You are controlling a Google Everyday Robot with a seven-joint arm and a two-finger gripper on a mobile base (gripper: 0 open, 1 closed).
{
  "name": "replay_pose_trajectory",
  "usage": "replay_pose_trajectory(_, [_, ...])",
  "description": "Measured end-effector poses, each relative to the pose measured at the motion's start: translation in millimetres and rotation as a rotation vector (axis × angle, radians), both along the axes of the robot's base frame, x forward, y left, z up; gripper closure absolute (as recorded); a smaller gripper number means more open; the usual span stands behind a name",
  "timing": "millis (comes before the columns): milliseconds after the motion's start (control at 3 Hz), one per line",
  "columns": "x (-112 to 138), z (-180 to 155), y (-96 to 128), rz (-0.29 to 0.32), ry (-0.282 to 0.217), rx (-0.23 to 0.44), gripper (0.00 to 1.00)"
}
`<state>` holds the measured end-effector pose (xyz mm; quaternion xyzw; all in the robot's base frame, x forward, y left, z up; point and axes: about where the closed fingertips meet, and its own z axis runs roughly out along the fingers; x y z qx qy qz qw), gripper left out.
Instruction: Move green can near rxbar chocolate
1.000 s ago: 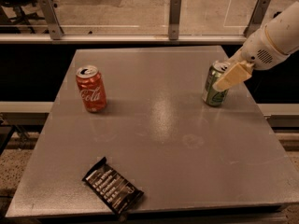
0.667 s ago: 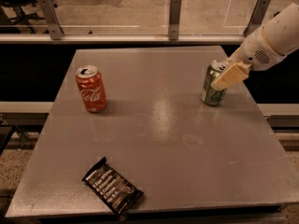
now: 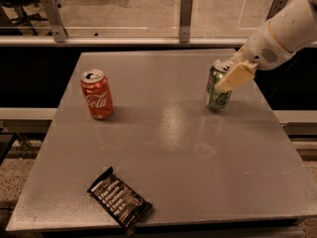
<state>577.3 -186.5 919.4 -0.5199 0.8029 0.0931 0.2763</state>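
Observation:
The green can [image 3: 216, 94] stands at the right of the grey table [image 3: 173, 152], leaning slightly. My gripper [image 3: 226, 78] reaches in from the upper right on a white arm and is shut on the green can's upper part; one cream finger [image 3: 237, 76] lies across its right side, the other is hidden behind the can. The rxbar chocolate [image 3: 119, 197], a black wrapper with white lettering, lies flat near the table's front left edge, far from the can.
A red Coca-Cola can [image 3: 97, 94] stands upright at the left of the table. A glass barrier with metal posts [image 3: 185, 13] runs behind the table's far edge. The table's right edge is close to the green can.
The gripper and the green can have shifted a little to the left together. The Coca-Cola can and the bar have not moved.

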Motion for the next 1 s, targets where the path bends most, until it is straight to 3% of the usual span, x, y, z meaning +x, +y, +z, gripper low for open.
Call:
replay_pose_trajectory(333, [-16, 13, 43, 0.089, 0.001, 0.026, 1.00])
replay_pose_trajectory(1000, [-48, 16, 95, 0.204, 0.028, 0.074, 1.00])
